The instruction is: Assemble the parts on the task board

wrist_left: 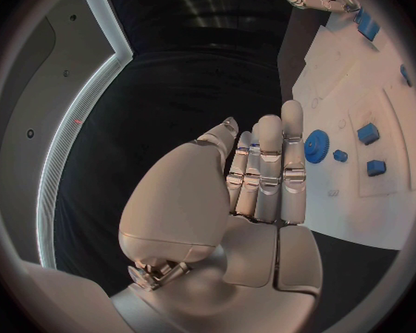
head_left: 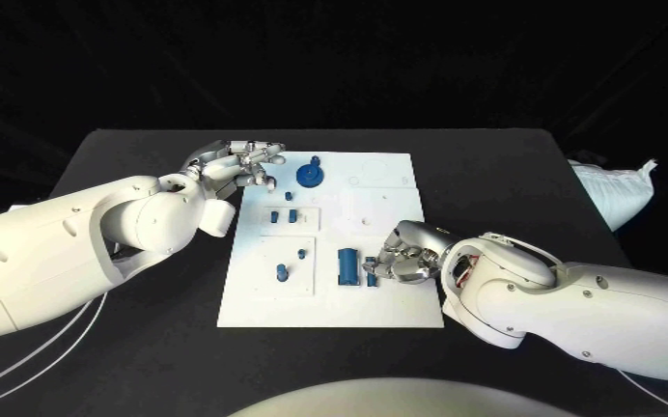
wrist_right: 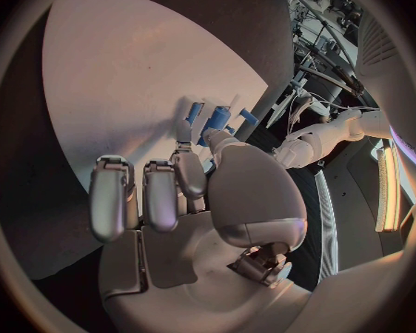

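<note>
While the left hand is being held spread, a small, stiff, light blue part is at the fingertips of the opening right hand near the task board's right edge.

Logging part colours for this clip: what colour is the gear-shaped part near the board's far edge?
Blue. The gear shows best in the left wrist view, on the white task board.

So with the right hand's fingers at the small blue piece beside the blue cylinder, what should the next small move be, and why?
Probably open the right hand and draw it away, leaving the small blue piece on the board: its fingertips touch it beside the blue cylinder on the white task board, and the hand is already opening. The left hand is held open.
</note>
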### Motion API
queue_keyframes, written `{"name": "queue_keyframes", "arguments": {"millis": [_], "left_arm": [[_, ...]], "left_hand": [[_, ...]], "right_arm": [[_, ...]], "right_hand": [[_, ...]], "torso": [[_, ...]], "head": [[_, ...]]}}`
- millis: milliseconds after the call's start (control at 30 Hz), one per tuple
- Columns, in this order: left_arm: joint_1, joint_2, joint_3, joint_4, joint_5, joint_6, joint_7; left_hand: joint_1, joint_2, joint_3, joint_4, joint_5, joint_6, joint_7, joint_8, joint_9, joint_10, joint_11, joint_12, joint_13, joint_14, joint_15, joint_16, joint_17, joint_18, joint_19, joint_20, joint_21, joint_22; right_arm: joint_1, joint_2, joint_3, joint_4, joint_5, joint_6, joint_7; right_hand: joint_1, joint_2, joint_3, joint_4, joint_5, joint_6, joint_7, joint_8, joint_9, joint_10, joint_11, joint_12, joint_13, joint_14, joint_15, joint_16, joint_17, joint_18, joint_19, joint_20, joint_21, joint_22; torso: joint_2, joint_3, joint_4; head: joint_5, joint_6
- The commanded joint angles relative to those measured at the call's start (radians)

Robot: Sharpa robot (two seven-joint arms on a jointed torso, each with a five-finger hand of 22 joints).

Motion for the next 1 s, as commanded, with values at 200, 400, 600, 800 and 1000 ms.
{"name": "queue_keyframes", "arguments": {"millis": [200, 400, 600, 800, 1000], "left_arm": [[0.000, -0.001, 0.001, 0.001, -0.005, 0.019, 0.002], [0.000, -0.001, 0.001, 0.000, -0.005, 0.018, 0.002], [0.000, 0.003, 0.001, -0.005, -0.005, 0.017, 0.006], [0.000, 0.012, 0.000, -0.017, 0.016, 0.008, 0.026], [-0.001, 0.030, 0.000, -0.044, 0.067, -0.021, 0.075]], "left_hand": [[0.012, 0.001, 0.000, -0.007, 0.005, -0.003, -0.002, 0.004, 0.000, -0.008, 0.001, 0.004, 0.001, -0.008, 0.000, -0.004, -0.001, 0.011, -0.002, 0.001, -0.003, -0.002], [0.012, 0.001, 0.000, -0.007, 0.005, -0.003, -0.002, 0.004, 0.000, -0.008, 0.001, 0.004, 0.001, -0.008, 0.000, -0.004, -0.001, 0.011, -0.002, 0.001, -0.003, -0.002], [0.012, 0.001, 0.000, -0.007, 0.005, -0.003, -0.002, 0.004, 0.000, -0.008, 0.001, 0.004, 0.001, -0.008, 0.000, -0.004, -0.001, 0.011, -0.002, 0.001, -0.003, -0.002], [0.005, -0.002, -0.005, -0.002, 0.003, -0.004, -0.001, 0.006, 0.000, -0.010, 0.002, 0.007, 0.001, -0.010, 0.001, -0.003, -0.003, 0.011, -0.002, 0.001, -0.005, -0.003], [-0.009, -0.009, -0.029, 0.010, 0.003, -0.010, -0.003, 0.014, -0.001, -0.015, 0.004, 0.021, 0.000, -0.069, 0.007, -0.049, -0.027, 0.010, -0.046, 0.007, -0.044, -0.025]], "right_arm": [[-0.001, -0.009, -0.001, 0.007, -0.025, 0.014, 0.008], [-0.001, -0.026, 0.000, 0.011, -0.026, -0.016, 0.034], [0.021, -0.058, 0.006, 0.001, 0.134, -0.067, 0.120], [0.082, -0.071, 0.009, -0.082, 0.576, -0.075, 0.342], [0.133, -0.032, 0.009, -0.223, 0.947, -0.075, 0.630]], "right_hand": [[-0.006, -0.002, -0.037, 0.005, -0.003, 0.007, -0.001, 0.006, 0.006, 0.008, -0.001, 0.006, 0.005, 0.066, -0.006, 0.004, 0.034, -0.008, 0.008, -0.001, 0.006, 0.002], [0.041, 0.008, -0.058, -0.019, -0.036, -0.006, 0.002, 0.004, 0.010, -0.004, 0.001, -0.025, -0.011, 0.062, -0.005, -0.010, 0.017, -0.005, -0.002, -0.001, -0.002, -0.013], [0.104, 0.008, -0.078, -0.051, -0.027, -0.065, 0.026, -0.029, 0.001, -0.052, 0.020, -0.132, -0.072, 0.051, 0.010, -0.048, -0.029, 0.007, -0.035, 0.009, -0.033, -0.069], [0.181, 0.032, -0.071, -0.095, -0.049, -0.132, 0.055, -0.070, -0.015, -0.124, 0.043, -0.286, -0.165, 0.030, 0.029, -0.127, -0.120, 0.029, -0.095, 0.026, -0.096, -0.176], [0.240, 0.050, -0.064, -0.143, -0.120, -0.173, 0.084, -0.089, -0.031, -0.281, 0.065, -0.622, -0.397, -0.075, 0.052, -0.462, -0.459, 0.093, -0.282, 0.048, -0.343, -0.525]], "torso": [[-0.001, -0.0003, -0.0002], [-0.002, -0.0001, 0.0003], [-0.004, -0.0011, 0.0005], [-0.013, -0.0061, 0.0037], [-0.034, -0.0117, 0.0055]], "head": [[0.000, -0.001], [0.000, 0.001], [-0.007, 0.010], [-0.018, 0.028], [-0.025, 0.053]]}}
